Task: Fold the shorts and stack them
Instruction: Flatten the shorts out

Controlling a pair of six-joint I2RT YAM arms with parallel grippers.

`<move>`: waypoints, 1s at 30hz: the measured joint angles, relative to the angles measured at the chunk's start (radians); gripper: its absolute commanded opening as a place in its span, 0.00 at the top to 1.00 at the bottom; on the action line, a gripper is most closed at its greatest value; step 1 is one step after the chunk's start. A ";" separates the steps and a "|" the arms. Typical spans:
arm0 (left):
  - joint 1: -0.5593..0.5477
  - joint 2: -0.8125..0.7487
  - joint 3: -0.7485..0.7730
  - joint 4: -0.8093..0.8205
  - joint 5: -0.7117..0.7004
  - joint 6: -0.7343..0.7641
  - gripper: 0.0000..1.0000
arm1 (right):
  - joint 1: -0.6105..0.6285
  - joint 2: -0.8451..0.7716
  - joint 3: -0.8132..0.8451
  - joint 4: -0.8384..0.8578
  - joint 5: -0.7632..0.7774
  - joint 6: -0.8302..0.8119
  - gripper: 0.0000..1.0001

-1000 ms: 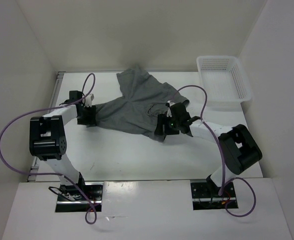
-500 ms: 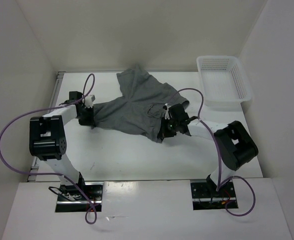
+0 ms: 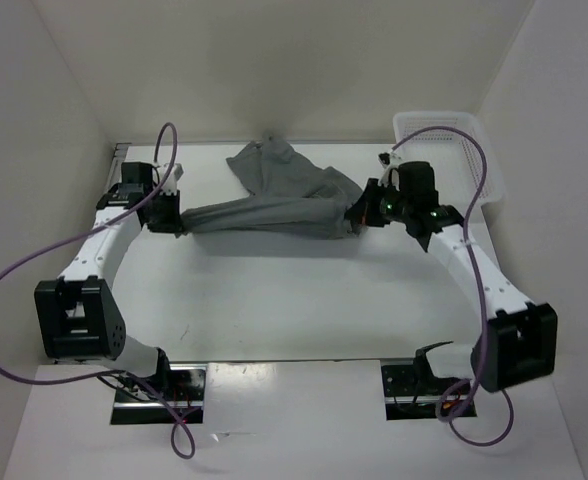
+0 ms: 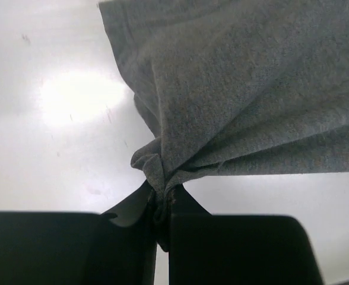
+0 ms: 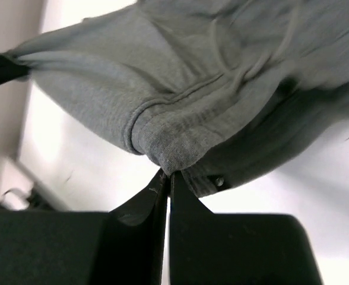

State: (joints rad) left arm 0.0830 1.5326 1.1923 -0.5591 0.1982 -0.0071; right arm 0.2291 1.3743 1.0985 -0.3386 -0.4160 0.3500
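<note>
The grey shorts (image 3: pixel 274 205) hang stretched between my two grippers above the white table, with one end still trailing toward the back wall. My left gripper (image 3: pixel 174 222) is shut on a bunched corner of the shorts (image 4: pixel 162 172), the fabric pinched between its black fingers (image 4: pixel 189 208). On the right, my right gripper (image 3: pixel 359 215) is shut on a folded hem of the shorts (image 5: pixel 168 148), which spread away from it in the right wrist view.
A white mesh basket (image 3: pixel 479 150) stands at the back right, partly behind the right arm. Purple cables (image 3: pixel 14 270) loop off both arms. White walls close in the table (image 3: pixel 274 300) on three sides.
Both grippers closed on the shorts and rose, moving apart. The cloth went from lying spread on the table to a taut band pulled between them.
</note>
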 measured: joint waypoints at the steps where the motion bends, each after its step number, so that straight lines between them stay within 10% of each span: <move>1: -0.005 -0.036 -0.016 -0.022 -0.005 0.000 0.98 | 0.001 -0.055 -0.029 -0.012 -0.012 0.015 1.00; 11: -0.031 -0.010 -0.078 -0.225 -0.002 0.002 1.00 | 0.009 -0.112 -0.172 -0.115 -0.033 0.127 1.00; 21: 0.010 0.360 1.056 -0.167 -0.016 0.001 1.00 | 0.003 0.463 1.038 -0.121 0.136 -0.011 1.00; 30: -0.011 -0.135 0.463 -0.045 -0.022 0.003 1.00 | 0.060 0.096 0.568 -0.032 0.177 -0.079 1.00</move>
State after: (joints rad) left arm 0.0719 1.3975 1.6558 -0.6044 0.1764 -0.0040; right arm 0.2893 1.4704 1.6665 -0.3710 -0.2394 0.2714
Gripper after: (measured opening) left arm 0.088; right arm 0.009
